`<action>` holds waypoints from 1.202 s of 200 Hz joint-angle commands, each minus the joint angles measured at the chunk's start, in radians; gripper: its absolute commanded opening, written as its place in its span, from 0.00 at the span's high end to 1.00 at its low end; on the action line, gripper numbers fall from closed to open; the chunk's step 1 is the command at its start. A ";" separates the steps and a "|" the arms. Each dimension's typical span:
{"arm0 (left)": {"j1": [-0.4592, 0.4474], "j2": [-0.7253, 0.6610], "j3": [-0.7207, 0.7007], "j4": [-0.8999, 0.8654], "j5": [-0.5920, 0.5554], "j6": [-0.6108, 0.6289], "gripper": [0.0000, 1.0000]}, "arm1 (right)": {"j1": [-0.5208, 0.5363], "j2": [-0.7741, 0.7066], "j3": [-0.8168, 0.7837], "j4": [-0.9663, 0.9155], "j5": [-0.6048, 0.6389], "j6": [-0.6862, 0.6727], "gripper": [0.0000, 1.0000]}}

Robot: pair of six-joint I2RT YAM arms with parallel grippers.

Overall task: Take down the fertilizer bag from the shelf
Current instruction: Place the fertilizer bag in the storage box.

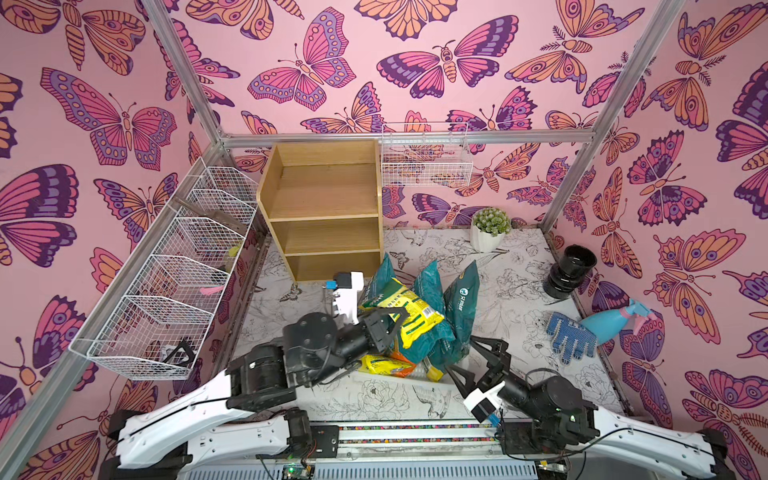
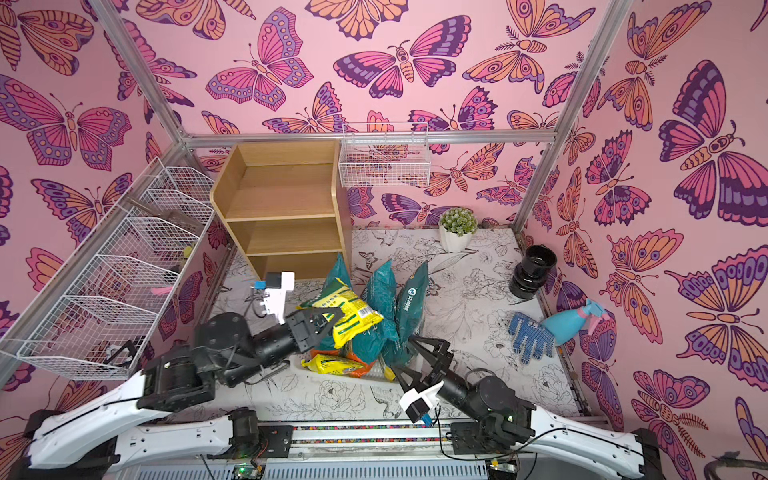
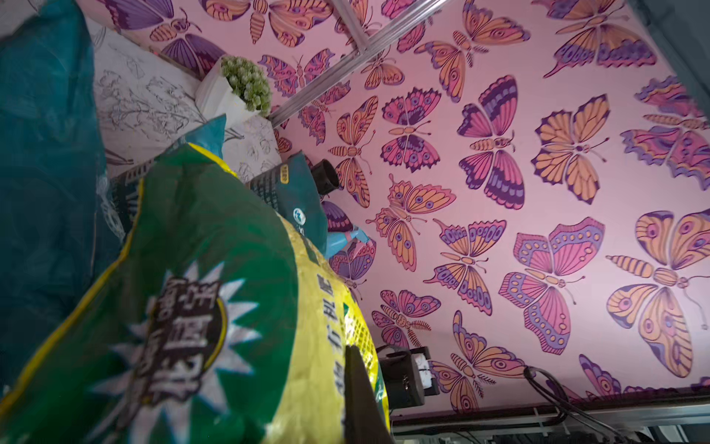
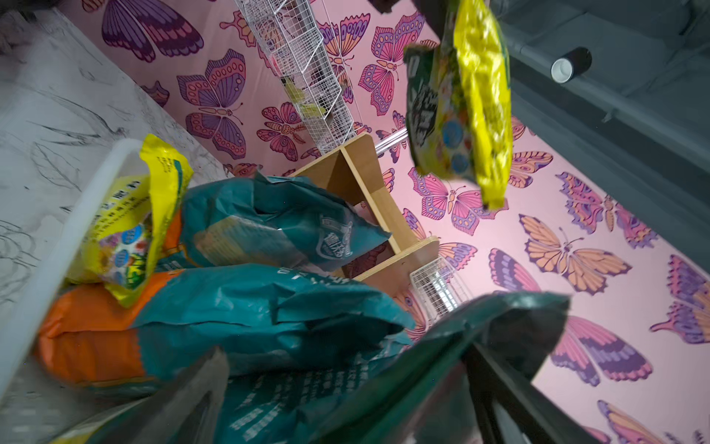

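Shelf tiers bare. Left gripper clamps yellow-green fertilizer bag above bag pile, shelf's 5 o'clock; right gripper jaws wide apart. Remaining, judged: set-down.

At the centre of a top view, the fertilizer bag is glossy, crinkled yellow-and-green plastic film. The teal bags around it look like duller plastic with soft creases. Above them, the shelf is smooth, matt light wood. At left, the wire baskets are white coated metal. At right are shiny black plastic pots, a knitted blue cloth glove and a smooth blue plastic spray bottle. The surface is matt, printed with line drawings.
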 commanded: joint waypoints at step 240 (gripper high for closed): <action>0.007 -0.051 0.023 0.098 0.184 -0.025 1.00 | -0.159 0.423 0.580 -0.207 -0.467 -0.108 0.43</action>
